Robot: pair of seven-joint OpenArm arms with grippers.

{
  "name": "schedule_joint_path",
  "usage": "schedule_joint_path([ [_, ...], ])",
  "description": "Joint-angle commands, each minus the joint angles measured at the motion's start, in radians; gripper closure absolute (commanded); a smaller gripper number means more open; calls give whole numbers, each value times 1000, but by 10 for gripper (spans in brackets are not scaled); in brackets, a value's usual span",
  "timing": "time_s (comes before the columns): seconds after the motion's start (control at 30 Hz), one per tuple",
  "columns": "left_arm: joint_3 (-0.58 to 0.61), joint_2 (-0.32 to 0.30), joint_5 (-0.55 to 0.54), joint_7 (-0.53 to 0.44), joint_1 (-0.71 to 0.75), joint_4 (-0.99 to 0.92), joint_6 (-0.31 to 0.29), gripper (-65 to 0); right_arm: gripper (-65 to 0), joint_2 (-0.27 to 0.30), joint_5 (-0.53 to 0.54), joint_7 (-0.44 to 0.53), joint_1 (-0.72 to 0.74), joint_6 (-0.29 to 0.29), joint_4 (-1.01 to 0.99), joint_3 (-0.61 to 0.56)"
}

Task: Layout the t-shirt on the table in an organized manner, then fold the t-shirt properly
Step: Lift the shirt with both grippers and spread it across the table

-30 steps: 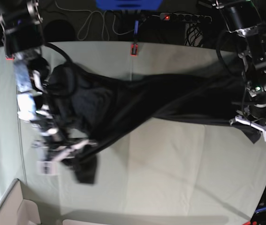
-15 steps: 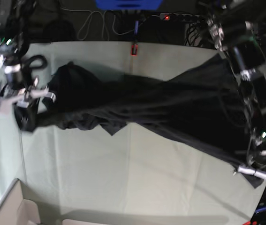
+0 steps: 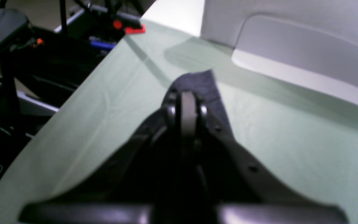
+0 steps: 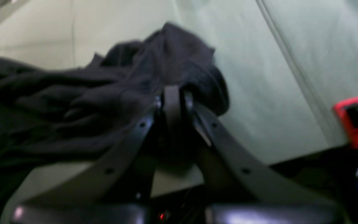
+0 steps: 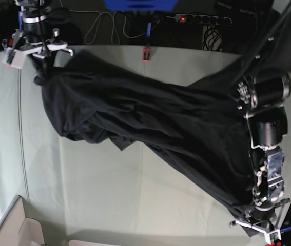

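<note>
Apart from "Open" on the black frame in the left wrist view, no text, label or number can be read with certainty in any of the views.

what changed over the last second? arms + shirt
Both hands moved apart diagonally. The right hand swept from the table's near-left area to its far-left corner; the left hand slid from mid-right to the near-right edge. The t-shirt, already stretched between the hands before, is now drawn out in a wide diagonal band. Unchanged: both hands stay shut on the shirt's ends, and the cardboard box hasn't moved.
</note>
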Motion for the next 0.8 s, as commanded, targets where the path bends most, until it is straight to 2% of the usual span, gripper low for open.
schedule_joint_path([
  [0.0, 3, -4, -1, -43, -63, -23, -2, -5, 0, 2, 6, 19, -7, 4, -1, -14],
  [0.1, 3, -1, 8, -48, -114, -152, -7, -38, 0, 3, 6, 14, -6, 4, -49, -43],
  [0.27, 3, -1, 8, -44, -121, -261, -1, -267, 0, 5, 6, 14, -9, 4, -69, -58],
  [0.33, 1, -4, 1, -12, -95, -268, -7, -284, 0, 7, 6, 13, -9, 4, -69, -58],
  [0.43, -5, -4, -1, 57, -31, -219, -7, -284, -1, 39, 6, 11, -9, 4, -69, -58],
  [0.5, -6, -4, -1, 127, 20, -136, -7, -287, -31, 45, 6, 11, -7, 4, -69, -60],
  [0.57, -22, -4, -18, 276, 113, 20, -7, -288, -83, 63, 6, 11, -6, 4, -69, -58],
  [0.67, -98, 4, -119, 486, 291, 330, -8, -289, -168, 99, 6, 11, -6, 4, -69, -58],
  [0.77, -121, 5, -239, 572, 471, 605, -7, -289, -220, 119, 6, 13, 2, 4, -69, -52],
])
